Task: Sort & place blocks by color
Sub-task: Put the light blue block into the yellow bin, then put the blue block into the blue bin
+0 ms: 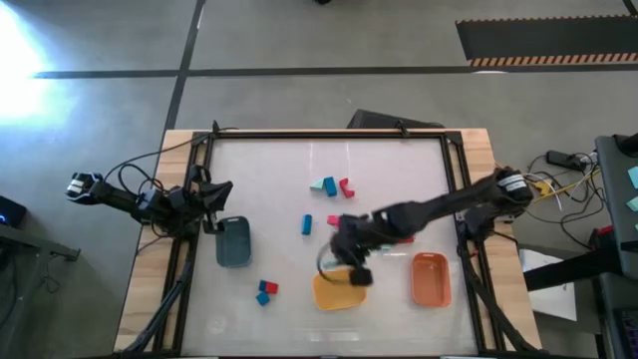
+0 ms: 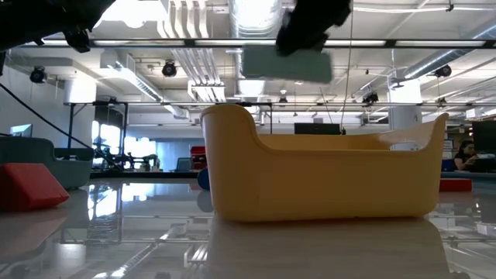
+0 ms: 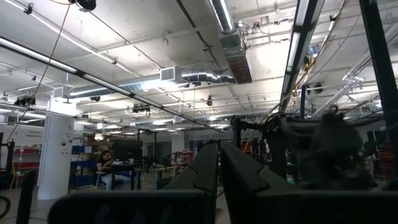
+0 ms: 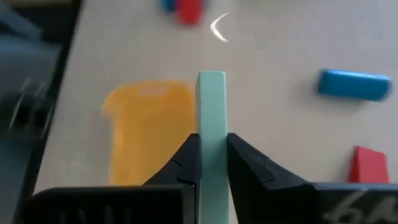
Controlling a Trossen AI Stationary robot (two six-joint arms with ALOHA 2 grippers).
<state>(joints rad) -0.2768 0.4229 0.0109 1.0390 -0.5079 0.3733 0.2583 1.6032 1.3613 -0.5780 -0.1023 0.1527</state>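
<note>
Right wrist view shows a pale mint block (image 4: 211,124) squeezed tight between the right gripper (image 4: 212,158) fingers, up in the air over the yellow bin (image 4: 149,134). A blue block (image 4: 354,84) and red block (image 4: 368,165) lie on the table (image 4: 280,56) nearby. Left gripper (image 3: 219,163) waits by the table's left edge, fingers pressed together, holding nothing.

Glossy white tabletop (image 1: 299,189); smooth plastic yellow bin (image 2: 325,182); matt mint block (image 4: 212,124).
</note>
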